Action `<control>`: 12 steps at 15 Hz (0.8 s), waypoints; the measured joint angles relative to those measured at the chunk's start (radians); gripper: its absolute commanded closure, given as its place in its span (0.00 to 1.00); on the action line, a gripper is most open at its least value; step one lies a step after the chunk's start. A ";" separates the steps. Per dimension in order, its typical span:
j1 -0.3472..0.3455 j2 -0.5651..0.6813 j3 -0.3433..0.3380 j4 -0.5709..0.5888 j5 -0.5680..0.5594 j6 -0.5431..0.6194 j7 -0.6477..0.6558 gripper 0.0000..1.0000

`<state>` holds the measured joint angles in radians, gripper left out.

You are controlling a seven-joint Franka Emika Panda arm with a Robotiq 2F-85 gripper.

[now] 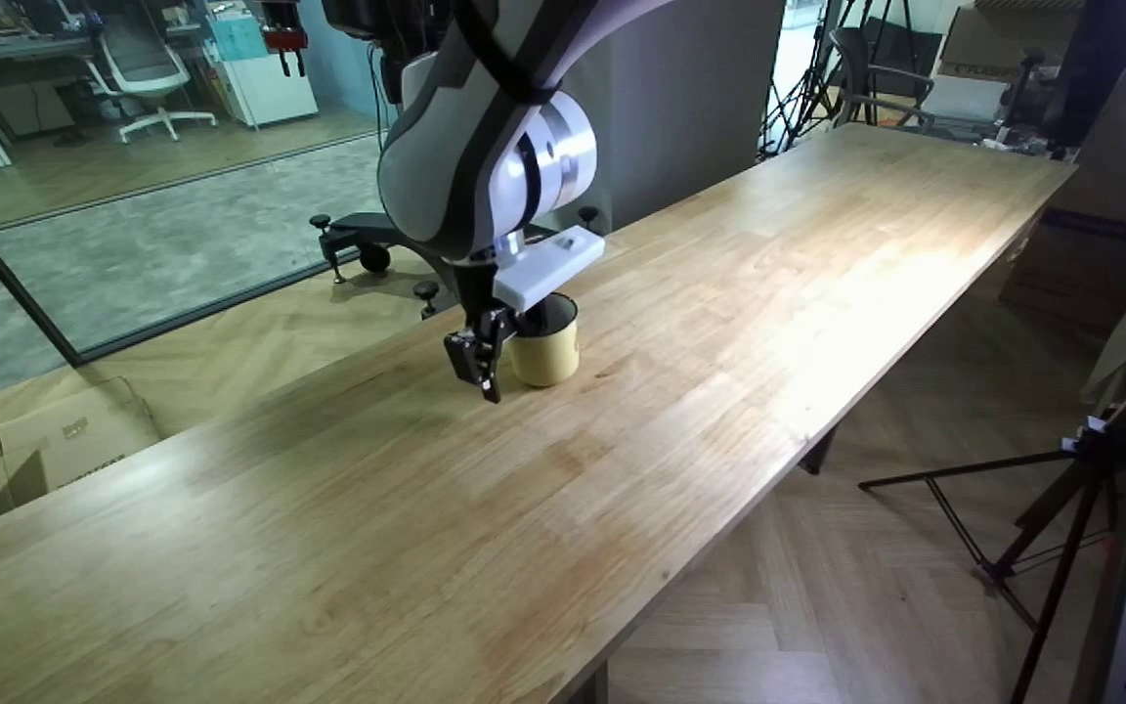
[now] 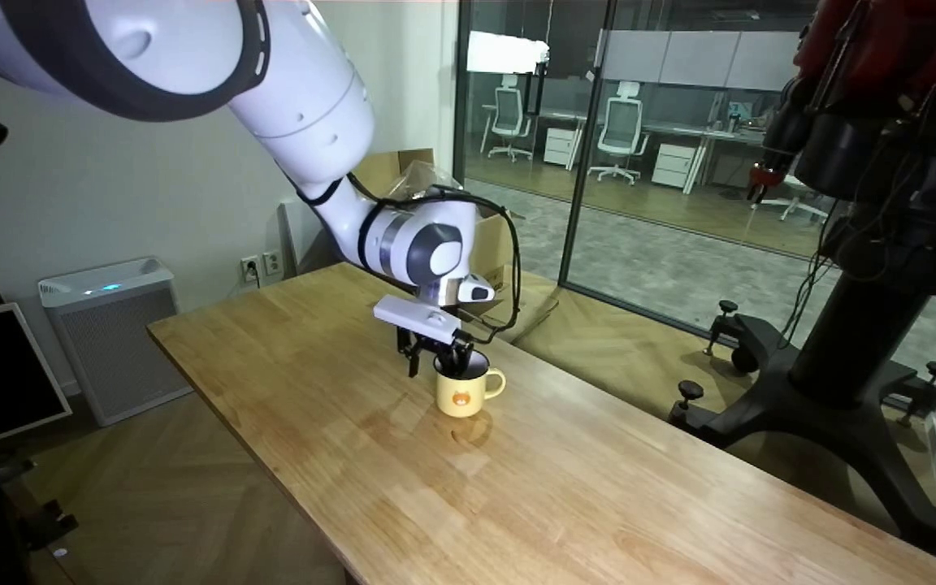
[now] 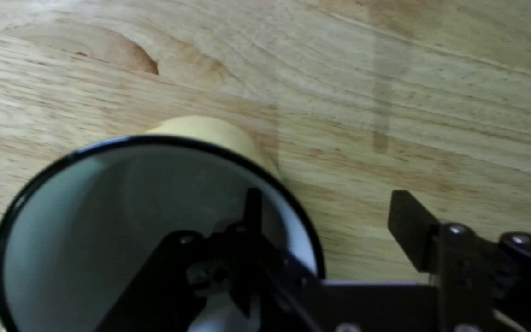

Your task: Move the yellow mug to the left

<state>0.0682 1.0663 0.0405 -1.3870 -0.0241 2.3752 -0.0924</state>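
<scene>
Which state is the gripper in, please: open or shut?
Open: in the wrist view, the gripper has its fingers apart, with one side of the mug between them.

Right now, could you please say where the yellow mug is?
In the wrist view, the yellow mug sits at lower left, the open hand straddling its rim's right side; in an exterior view it stands upright on the wooden table.

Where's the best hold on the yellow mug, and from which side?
Probably the rim, roughly opposite the handle, coming from above: the yellow mug stands upright, mouth up, and the open jaws appear to straddle that thin rim, one inside, one outside.
</scene>
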 measured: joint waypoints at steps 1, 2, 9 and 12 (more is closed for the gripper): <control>0.005 0.000 -0.002 0.000 -0.004 0.010 0.000 0.00; 0.012 0.000 -0.005 0.000 -0.012 0.022 0.001 0.00; 0.081 -0.023 -0.032 -0.001 -0.066 0.071 0.038 0.00; 0.125 -0.054 -0.054 -0.002 -0.079 0.040 0.097 0.00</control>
<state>0.1929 1.0124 -0.0137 -1.3894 -0.1033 2.4149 0.0044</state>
